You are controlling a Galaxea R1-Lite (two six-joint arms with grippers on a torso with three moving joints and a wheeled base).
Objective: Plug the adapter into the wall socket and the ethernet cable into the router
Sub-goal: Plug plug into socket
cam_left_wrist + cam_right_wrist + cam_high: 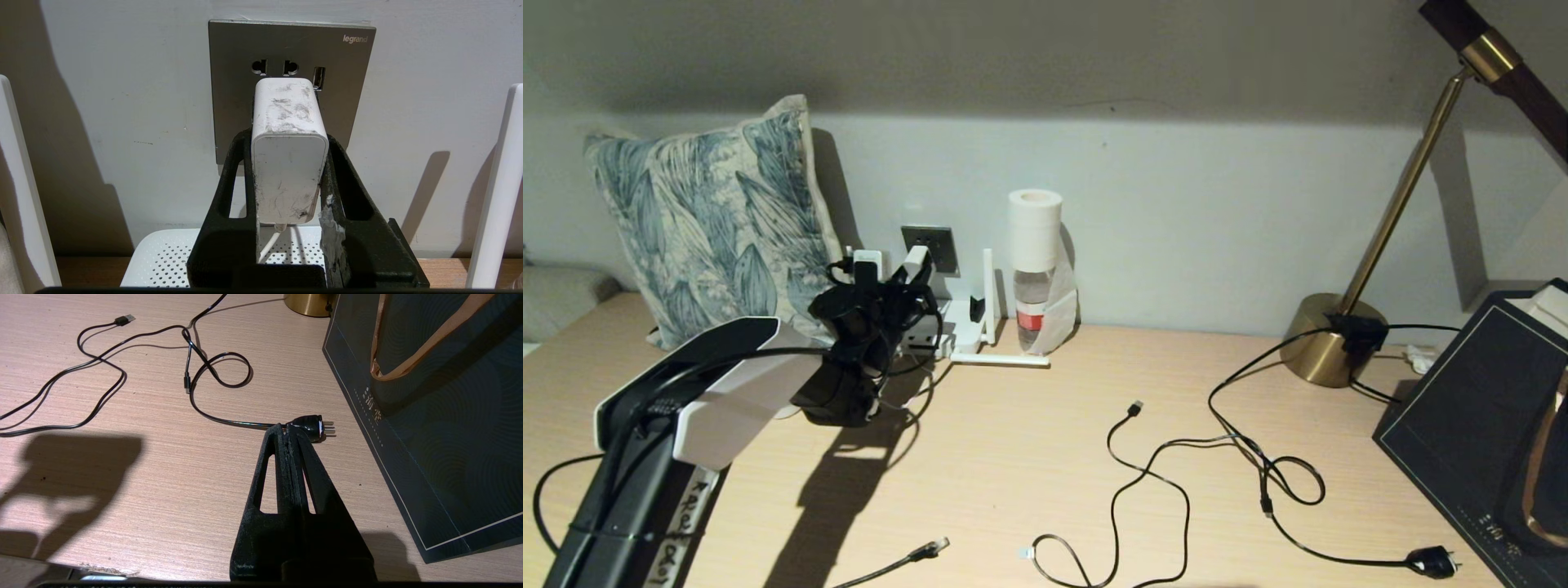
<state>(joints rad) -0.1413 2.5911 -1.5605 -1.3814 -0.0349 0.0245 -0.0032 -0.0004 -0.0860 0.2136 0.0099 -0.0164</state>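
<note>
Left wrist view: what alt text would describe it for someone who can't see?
The left end effector grips a white adapter pressed against a grey wall socket. Below lies the perforated white router, an antenna at each side.

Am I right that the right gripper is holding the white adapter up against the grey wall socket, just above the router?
Not quite: it is the left gripper, not the right, that holds the adapter against the wall socket above the router, as the left wrist view shows. The right gripper is shut, empty, over the table.
</note>
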